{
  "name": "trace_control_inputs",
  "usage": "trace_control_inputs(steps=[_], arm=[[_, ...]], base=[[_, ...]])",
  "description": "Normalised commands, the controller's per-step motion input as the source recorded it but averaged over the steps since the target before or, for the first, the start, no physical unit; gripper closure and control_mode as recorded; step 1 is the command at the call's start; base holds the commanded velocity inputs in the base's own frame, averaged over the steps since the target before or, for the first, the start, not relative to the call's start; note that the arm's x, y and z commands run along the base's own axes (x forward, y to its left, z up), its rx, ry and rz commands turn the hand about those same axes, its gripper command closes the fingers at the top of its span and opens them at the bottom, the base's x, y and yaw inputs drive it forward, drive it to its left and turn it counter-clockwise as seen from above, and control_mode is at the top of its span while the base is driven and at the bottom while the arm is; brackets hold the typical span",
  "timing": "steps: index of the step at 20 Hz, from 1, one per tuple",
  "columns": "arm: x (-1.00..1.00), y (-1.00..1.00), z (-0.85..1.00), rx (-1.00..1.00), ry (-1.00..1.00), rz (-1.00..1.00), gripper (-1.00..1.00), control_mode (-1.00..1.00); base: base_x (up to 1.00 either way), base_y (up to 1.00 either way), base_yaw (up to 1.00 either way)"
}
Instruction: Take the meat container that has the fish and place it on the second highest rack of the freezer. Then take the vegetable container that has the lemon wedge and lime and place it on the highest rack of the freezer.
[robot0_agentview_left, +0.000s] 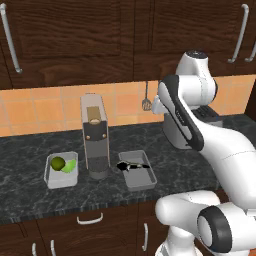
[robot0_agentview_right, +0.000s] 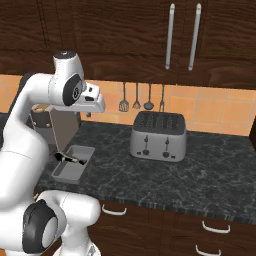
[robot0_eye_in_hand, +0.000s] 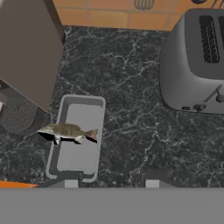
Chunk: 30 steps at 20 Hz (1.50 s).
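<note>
Hand view frames the gripper (robot0_eye_in_hand: 109, 183) from above the dark counter (robot0_eye_in_hand: 131, 131), its two fingertips (robot0_eye_in_hand: 71, 183) being set wide apart with nothing held between them, and just beyond them the grey meat container (robot0_eye_in_hand: 78, 153) is seen lying flat with the fish (robot0_eye_in_hand: 68, 131) laid across its left rim. Left of that tray, past the coffee machine (robot0_agentview_left: 95, 135), the vegetable container (robot0_agentview_left: 52, 179) is placed on the same counter, holding the lime (robot0_agentview_left: 58, 163) and the lemon wedge (robot0_agentview_left: 70, 166). Farther back to the right a toaster (robot0_agentview_right: 159, 136) is stood near the tiled wall (robot0_agentview_right: 210, 107), where utensils (robot0_agentview_right: 136, 97) are hung below the dark cabinets (robot0_agentview_right: 140, 40).
</note>
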Motion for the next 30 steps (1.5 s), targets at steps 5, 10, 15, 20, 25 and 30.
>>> trace_control_inputs(steps=[5,10,15,20,25,30], arm=[[-0.30,0.00,-0.09,0.05,0.00,0.00,-1.00,-1.00],[-0.65,0.38,-0.49,0.06,0.03,-0.05,-1.00,-1.00],[-0.30,0.62,-0.60,0.03,0.18,-0.34,-1.00,-1.00],[-0.18,0.21,-0.58,-0.02,0.24,-0.33,-1.00,-1.00],[0.05,0.00,-0.72,-0.13,0.35,-0.40,-1.00,-1.00],[0.08,-0.03,-0.68,-0.08,0.23,-0.20,-1.00,-1.00]], base=[[0.00,0.00,0.00],[0.00,0.00,0.00],[0.00,0.00,0.00],[0.00,0.00,0.00],[0.00,0.00,0.00],[0.00,0.00,0.00]])
